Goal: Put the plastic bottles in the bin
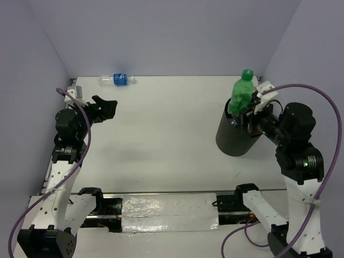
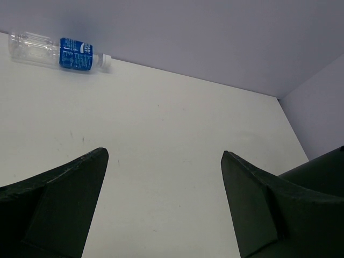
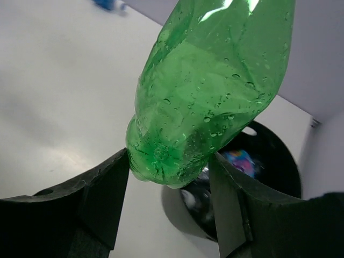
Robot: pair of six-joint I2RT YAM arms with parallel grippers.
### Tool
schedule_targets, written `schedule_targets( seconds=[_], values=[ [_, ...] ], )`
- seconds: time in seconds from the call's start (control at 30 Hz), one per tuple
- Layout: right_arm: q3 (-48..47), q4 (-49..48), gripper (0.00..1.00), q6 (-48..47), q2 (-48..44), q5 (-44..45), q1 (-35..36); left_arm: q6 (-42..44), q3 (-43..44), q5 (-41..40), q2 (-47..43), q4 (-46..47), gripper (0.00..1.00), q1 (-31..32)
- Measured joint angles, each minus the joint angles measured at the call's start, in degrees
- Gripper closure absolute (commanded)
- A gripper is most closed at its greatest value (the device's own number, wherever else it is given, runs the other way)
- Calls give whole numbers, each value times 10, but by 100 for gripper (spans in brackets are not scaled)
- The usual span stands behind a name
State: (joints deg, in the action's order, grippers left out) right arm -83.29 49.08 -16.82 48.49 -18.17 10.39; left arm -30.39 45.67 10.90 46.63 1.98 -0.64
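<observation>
My right gripper [image 1: 243,110] [image 3: 169,158] is shut on the base of a green plastic bottle [image 1: 241,92] [image 3: 215,86], which leans cap-up over the rim of the black round bin [image 1: 234,134] [image 3: 269,161]. Inside the bin I make out blurred bottles. A clear bottle with a blue label [image 1: 116,79] [image 2: 59,52] lies on its side at the table's far edge by the back wall. My left gripper [image 1: 107,106] [image 2: 165,153] hangs open over bare table at the left, nothing between its fingers, well short of the clear bottle.
Pale walls close the table at the back and on both sides. A metal rail with a silver plate [image 1: 169,212] runs along the near edge between the arm bases. Purple cables [image 1: 322,102] loop off both arms.
</observation>
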Motion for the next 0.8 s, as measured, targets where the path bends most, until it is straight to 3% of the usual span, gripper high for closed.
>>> schedule_targets(
  seconds=[0.23, 0.4, 0.57, 0.6, 0.73, 0.8],
  values=[
    [65, 38, 98, -96, -38, 11, -142, 0, -1, 2, 0, 2, 1, 16],
    [80, 59, 97, -147, 15, 10, -204, 2, -1, 3, 0, 2, 1, 24],
    [67, 77, 88, -185, 91, -8, -235, 2, -1, 3, 0, 2, 1, 26],
    [63, 82, 85, -189, 103, -12, -236, 2, -1, 3, 0, 2, 1, 26],
    [36, 111, 40, -205, 143, -33, -239, 3, -1, 7, 0, 2, 1, 27],
    [26, 118, 29, -212, 151, -40, -241, 3, -1, 12, 0, 2, 1, 27]
  ],
)
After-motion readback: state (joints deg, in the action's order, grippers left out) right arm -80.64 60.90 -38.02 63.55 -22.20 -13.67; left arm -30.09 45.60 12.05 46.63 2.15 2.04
